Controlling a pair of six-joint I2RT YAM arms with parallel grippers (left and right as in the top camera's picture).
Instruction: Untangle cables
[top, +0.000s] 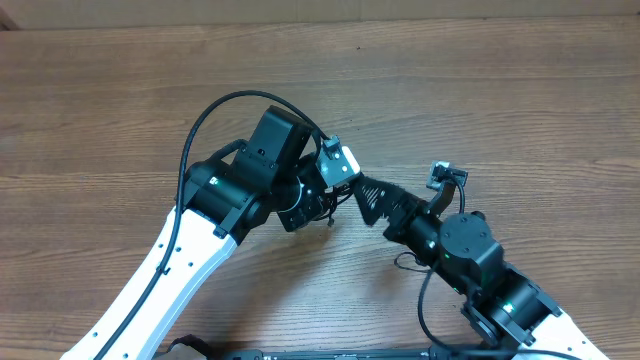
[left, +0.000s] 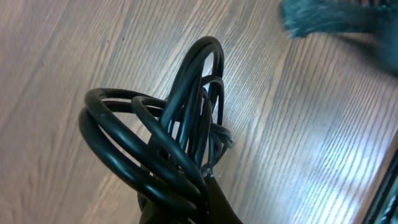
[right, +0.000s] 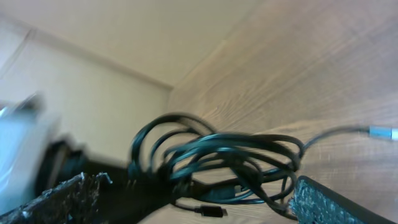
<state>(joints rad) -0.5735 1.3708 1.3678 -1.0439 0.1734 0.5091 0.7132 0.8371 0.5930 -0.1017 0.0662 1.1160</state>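
The cables (left: 174, 143) are a tangled bundle of black loops, lifted off the wooden table. My left gripper (left: 186, 208) is shut on the bundle at its lower end. In the right wrist view the bundle (right: 217, 158) hangs between the two spread fingers of my right gripper (right: 199, 202), which is open. A small black plug (right: 211, 211) dangles below the loops. One thin strand runs right to a silvery tip (right: 382, 132) in the air above the table. From overhead, the left gripper (top: 318, 200) and right gripper (top: 368, 198) meet at the table's middle and hide most of the cables.
The wooden table (top: 500, 90) fills the overhead view. The left arm's thick black cable (top: 215, 110) arcs above its wrist. A pale wall (right: 124, 37) lies beyond the table's far edge in the right wrist view.
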